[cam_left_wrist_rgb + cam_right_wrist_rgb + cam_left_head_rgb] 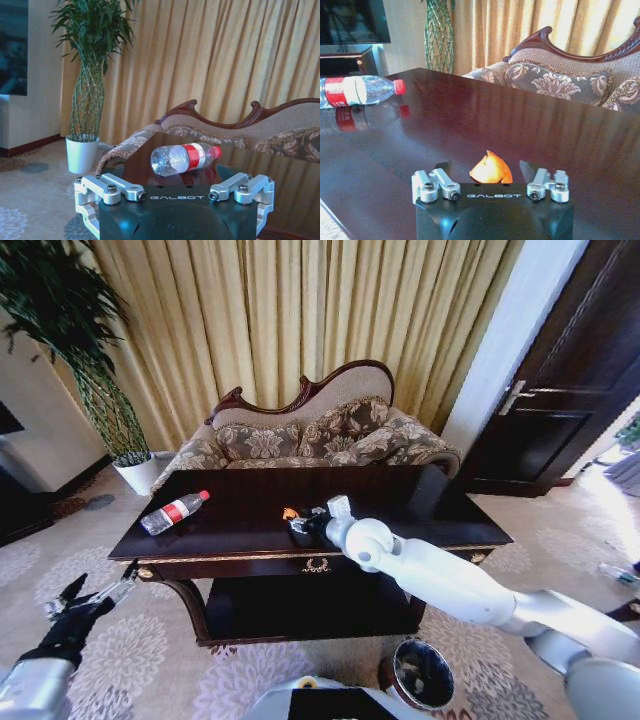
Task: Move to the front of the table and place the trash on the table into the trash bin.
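Head view: the right gripper point(300, 523) is extended over the table point(400, 502), near the middle of the top and just behind the gold-handled drawer point(316, 564). The orange scrap point(289, 512) lies on the table directly at the fingertips. In the right wrist view the orange scrap point(491, 168) sits between the two spread fingers; the jaws stand open around it and nothing is held. Whether the fingertips touch the table cannot be determined.

The bottle point(173, 512) lies on its side toward the table's left front corner, well apart from the scrap, red cap pointing toward the sofa point(320, 435) behind the table. The left gripper point(95, 600) is held level beside that corner, higher than the table top, off the table, fingers open and empty. In the left wrist view the bottle point(184, 157) is straight ahead on the table edge.

The trash bin point(420, 674) stands on the carpet in front of the table, below its right half.

Handling assessment: the scrap appears thin, light and crumpled. It will likely slide on the glossy top under a side push, so close squarely across its raised peak. The bottle looks nearly empty, light and round. It may roll and its wall may dent. Take hold across the labelled midsection.
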Tool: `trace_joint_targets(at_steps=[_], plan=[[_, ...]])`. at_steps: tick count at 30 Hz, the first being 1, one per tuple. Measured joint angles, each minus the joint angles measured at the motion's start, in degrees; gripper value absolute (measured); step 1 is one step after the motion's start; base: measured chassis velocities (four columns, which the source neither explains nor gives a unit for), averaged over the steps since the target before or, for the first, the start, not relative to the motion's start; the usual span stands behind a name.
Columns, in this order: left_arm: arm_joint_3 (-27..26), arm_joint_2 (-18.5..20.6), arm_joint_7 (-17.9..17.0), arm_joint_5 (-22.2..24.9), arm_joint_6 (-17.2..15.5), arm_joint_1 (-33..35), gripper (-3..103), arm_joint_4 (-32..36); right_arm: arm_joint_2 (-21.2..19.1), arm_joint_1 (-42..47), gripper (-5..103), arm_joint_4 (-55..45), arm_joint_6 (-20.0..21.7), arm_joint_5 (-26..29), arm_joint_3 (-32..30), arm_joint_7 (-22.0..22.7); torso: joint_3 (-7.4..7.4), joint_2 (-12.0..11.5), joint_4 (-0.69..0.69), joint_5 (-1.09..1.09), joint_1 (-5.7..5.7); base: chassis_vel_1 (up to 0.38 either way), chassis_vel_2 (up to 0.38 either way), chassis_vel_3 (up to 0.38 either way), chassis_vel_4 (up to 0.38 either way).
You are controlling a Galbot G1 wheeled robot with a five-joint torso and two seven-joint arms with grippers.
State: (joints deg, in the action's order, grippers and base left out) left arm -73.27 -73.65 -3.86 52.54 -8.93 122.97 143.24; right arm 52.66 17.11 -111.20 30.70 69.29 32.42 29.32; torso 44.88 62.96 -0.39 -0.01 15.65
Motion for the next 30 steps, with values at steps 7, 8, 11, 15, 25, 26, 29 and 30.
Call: trace_joint_targets(at_steps=[7,8,11,15,25,26,29,30], plan=[[0.01,0.23,0.01,0.30,0.17,-0.07,100,0.00,2.29,-0.90,97,1.77,-0.01,-0.04,1.07,0.81,0.00,0.00,-0.02,0.00,0.00,0.000,0.000,0.000,0.000],[0.01,0.25,0.01,0.36,0.17,-0.09,100,0.00,2.42,-0.94,99,1.96,-0.02,-0.09,1.14,0.83,0.00,0.00,-0.02,0.00,0.00,0.000,0.000,0.000,0.000],[0.00,0.21,-0.01,0.43,0.17,-0.08,100,0.00,2.69,-1.04,102,2.45,-0.06,-0.27,1.34,0.90,0.00,0.00,-0.01,0.00,0.00,0.000,0.000,0.000,0.000],[-0.22,0.23,-0.01,0.52,0.20,0.04,100,0.00,3.32,-1.23,89,3.21,-0.09,-0.52,1.71,1.35,0.00,0.00,-0.01,0.00,0.00,0.000,0.000,0.000,0.000],[-0.34,0.30,0.28,1.12,0.23,-0.16,100,0.00,4.14,-1.44,45,4.47,-0.62,-2.12,2.90,1.09,0.00,0.00,-0.01,0.00,0.00,0.000,0.000,0.000,0.000],[-0.34,0.30,0.28,1.12,0.23,-0.16,100,0.00,4.14,-1.44,45,4.47,-0.62,-2.12,2.90,1.09,0.00,0.00,-0.01,0.00,0.00,0.000,0.000,0.000,0.000],[-0.30,0.44,0.34,0.95,0.43,-0.19,100,0.00,4.04,-1.47,35,4.52,-0.88,-2.44,2.96,1.03,0.00,0.00,-0.01,0.00,0.00,0.000,0.000,0.000,0.000],[-0.30,0.49,0.37,0.92,0.46,-0.19,100,0.00,3.99,-1.48,29,4.52,-1.01,-2.47,2.95,1.05,0.00,0.00,-0.01,0.00,0.00,0.000,0.000,0.000,0.000]])
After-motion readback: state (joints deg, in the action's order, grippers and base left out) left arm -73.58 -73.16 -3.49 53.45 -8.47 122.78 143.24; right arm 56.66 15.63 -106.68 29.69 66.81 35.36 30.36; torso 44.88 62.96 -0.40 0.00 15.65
